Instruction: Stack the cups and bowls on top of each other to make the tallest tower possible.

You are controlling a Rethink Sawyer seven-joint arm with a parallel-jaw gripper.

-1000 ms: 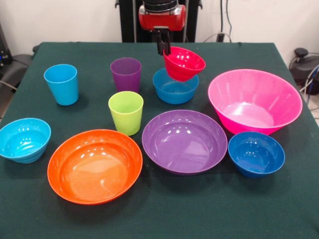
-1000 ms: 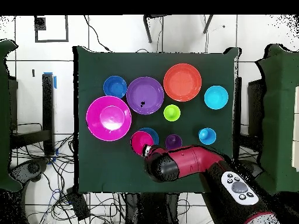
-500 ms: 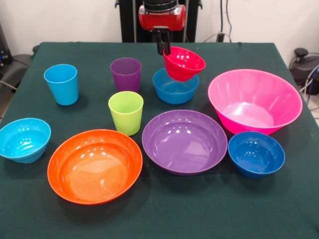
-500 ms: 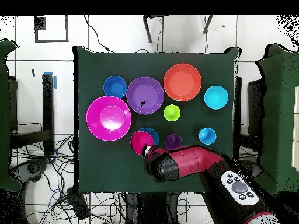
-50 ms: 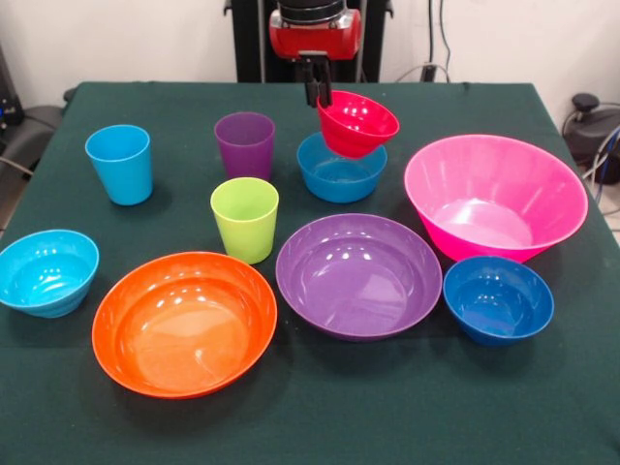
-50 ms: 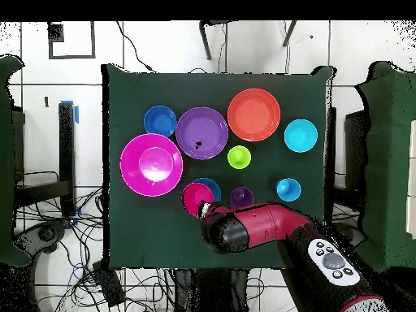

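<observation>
Jaws: your gripper [image 5: 318, 95] comes down from the red arm head [image 5: 315, 34] and is clamped on the left rim of the red bowl [image 5: 358, 123], one finger inside the rim and one outside.
Red bowl: you are holding it clear of the bench [image 5: 542, 407], tilted so that its mouth faces the front camera; its lower edge hangs over the far right part of the blue bowl [image 5: 339, 168]. You cannot tell from either view whether the two touch.
Overhead check: the arm [image 6: 260, 229] covers most of the grasp; you see the red bowl [image 6: 197, 198] overlapping the blue bowl [image 6: 208, 186], of which only a sliver shows.
Blue bowl: upright on the bench, just right of the purple cup [image 5: 244, 144].
Cups: your light blue cup [image 5: 119, 164] stands at far left, the purple cup in the middle of the far row, the lime green cup [image 5: 244, 219] nearer the front; all upright and apart from each other.
Wide bowls: the orange bowl [image 5: 184, 323] and the purple bowl [image 5: 358, 274] sit side by side at the front, rims close together.
Pink bowl: the big pink bowl [image 5: 495, 197] stands at right, with the dark blue bowl [image 5: 498, 298] just in front of it.
Cyan bowl: the cyan bowl [image 5: 46, 272] sits alone at the left edge.
Tower: nothing is nested yet; every piece but the red bowl rests singly on the bench.
</observation>
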